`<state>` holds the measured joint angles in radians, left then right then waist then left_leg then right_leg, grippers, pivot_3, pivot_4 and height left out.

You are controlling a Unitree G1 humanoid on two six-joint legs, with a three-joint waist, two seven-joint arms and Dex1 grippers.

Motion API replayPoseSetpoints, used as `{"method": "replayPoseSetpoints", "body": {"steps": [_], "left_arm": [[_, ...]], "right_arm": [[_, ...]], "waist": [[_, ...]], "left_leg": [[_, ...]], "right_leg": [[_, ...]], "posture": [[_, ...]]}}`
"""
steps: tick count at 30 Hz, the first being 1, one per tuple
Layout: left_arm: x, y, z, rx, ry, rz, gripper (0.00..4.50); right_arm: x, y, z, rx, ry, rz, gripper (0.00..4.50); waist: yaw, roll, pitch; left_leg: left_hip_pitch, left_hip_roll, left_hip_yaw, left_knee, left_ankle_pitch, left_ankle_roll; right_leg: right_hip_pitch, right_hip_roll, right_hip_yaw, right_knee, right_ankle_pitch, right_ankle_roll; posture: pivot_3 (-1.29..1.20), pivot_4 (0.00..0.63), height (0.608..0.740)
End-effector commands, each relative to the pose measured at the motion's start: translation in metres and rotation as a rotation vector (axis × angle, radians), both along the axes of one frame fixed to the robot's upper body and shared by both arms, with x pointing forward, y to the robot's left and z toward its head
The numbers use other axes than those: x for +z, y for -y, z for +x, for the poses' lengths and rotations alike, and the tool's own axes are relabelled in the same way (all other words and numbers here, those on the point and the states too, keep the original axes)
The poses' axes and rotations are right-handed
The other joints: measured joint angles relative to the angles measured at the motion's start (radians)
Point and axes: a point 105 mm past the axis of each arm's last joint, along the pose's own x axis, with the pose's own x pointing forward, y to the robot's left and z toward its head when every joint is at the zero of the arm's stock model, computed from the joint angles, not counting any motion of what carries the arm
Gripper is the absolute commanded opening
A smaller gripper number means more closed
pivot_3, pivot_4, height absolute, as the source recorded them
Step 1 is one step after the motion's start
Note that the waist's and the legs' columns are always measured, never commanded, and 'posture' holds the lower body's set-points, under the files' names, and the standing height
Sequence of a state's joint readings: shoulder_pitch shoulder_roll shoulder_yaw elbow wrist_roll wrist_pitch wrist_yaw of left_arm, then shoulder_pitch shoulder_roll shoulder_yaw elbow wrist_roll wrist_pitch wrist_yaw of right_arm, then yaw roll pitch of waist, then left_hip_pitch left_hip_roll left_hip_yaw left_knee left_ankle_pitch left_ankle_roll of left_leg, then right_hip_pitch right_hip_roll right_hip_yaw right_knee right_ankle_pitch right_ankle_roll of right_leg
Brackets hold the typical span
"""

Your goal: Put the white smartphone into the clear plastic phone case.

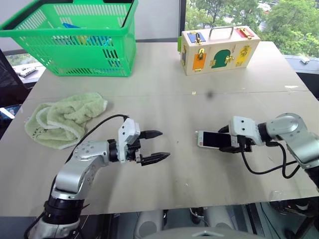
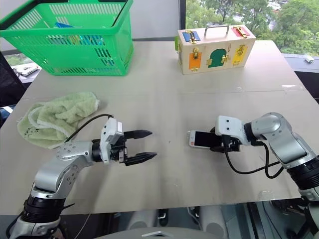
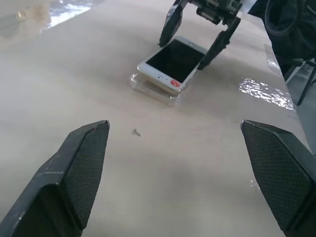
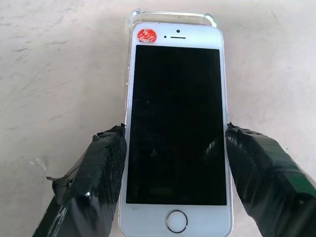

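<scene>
Resting on the thin clear plastic phone case [image 3: 157, 91] at the table's right, the slim white smartphone [image 4: 176, 129] with black glass screen lies pinched at its long edges by the right gripper [image 4: 175, 177]. The left gripper [image 1: 155, 146] hovers spread, empty. Far left, a green mesh plastic basket [image 1: 94, 52] holds blue items on the pale smooth table [image 1: 164, 99].

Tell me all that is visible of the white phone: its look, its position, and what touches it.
The white phone is slim, with a white front, a black dark screen, a round home button and a small red sticker near its earpiece. It lies flat, screen up, on the clear case, whose glossy rim shows past its top end; whether it is pressed fully in, I cannot tell. Case and phone rest on the pale table. The right gripper straddles it, one black finger at each long side, touching or nearly so.
</scene>
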<state>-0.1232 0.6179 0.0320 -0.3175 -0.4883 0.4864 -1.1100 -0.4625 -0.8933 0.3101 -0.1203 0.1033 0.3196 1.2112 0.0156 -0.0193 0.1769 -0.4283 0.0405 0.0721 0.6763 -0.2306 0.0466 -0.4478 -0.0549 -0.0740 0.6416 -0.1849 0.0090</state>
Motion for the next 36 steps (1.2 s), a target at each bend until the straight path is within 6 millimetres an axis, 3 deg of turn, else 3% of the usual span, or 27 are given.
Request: {"method": "replayPoseSetpoints", "body": {"steps": [1,15,17,19,23,28,31,36], "left_arm": [[0.008,0.001,-0.001,-0.015,0.039,-0.027,4.4],[0.003,0.003,-0.004,-0.012,0.04,-0.025,4.4],[0.003,0.003,-0.004,-0.011,0.039,-0.024,4.4],[0.002,0.003,-0.004,-0.009,0.038,-0.026,4.4],[0.001,0.004,-0.004,-0.008,0.037,-0.027,4.4],[0.0,0.004,-0.003,-0.005,0.037,-0.026,4.4],[0.0,0.005,-0.002,-0.003,0.039,-0.027,4.4],[0.0,0.006,-0.002,0.002,0.042,-0.029,4.4]], "right_arm": [[0.0,0.0,-0.002,0.028,0.007,-0.019,2.77],[0.005,-0.001,0.004,0.044,-0.01,-0.034,2.77],[0.011,-0.004,0.004,0.052,-0.007,0.001,3.83],[0.019,-0.006,0.002,0.065,0.002,0.02,4.48],[0.033,-0.007,0.004,0.064,0.068,0.051,4.48],[0.054,-0.023,0.001,0.038,-0.004,0.22,4.48],[0.053,-0.034,0.002,0.004,-0.055,0.275,3.39],[0.031,-0.042,0.016,-0.125,-0.079,0.296,1.27]], "waist": [[0.0,0.0,0.0],[-0.001,0.0,0.0],[-0.001,0.0,0.0],[0.0,0.0,0.0],[0.0,0.0,0.0],[-0.002,0.0,0.0],[-0.002,0.0,0.0],[-0.001,0.0,0.0]], "left_leg": [[0.0,0.0,0.0,0.0,0.0,0.0],[0.0,0.0,0.0,0.0,0.0,0.0],[0.0,0.0,0.0,0.0,0.0,0.0],[0.0,0.0,0.0,0.0,0.0,0.0],[0.0,0.0,0.0,0.0,0.0,0.0],[0.0,0.0,0.0,0.0,0.0,0.0],[0.001,0.001,0.001,0.0,0.0,0.0],[0.0,0.001,0.0,0.0,0.0,0.0]], "right_leg": [[0.0,0.0,0.0,0.0,0.0,0.0],[0.0,0.0,0.0,0.0,0.0,0.0],[0.0,0.0,0.0,0.0,0.0,0.0],[0.0,0.0,0.0,0.0,0.0,0.0],[0.0,0.0,0.0,0.0,0.0,0.0],[0.0,0.0,0.0,0.0,0.0,0.0],[0.0,0.001,0.001,0.001,0.0,0.0],[0.0,0.0,0.0,0.001,0.0,0.0]], "posture": [[0.0,0.15,0.74],[0.0,0.15,0.74],[0.0,0.15,0.74],[0.0,0.15,0.74],[0.0,0.15,0.74],[0.0,0.15,0.74],[0.0,0.15,0.74],[0.0,0.15,0.74]]}}
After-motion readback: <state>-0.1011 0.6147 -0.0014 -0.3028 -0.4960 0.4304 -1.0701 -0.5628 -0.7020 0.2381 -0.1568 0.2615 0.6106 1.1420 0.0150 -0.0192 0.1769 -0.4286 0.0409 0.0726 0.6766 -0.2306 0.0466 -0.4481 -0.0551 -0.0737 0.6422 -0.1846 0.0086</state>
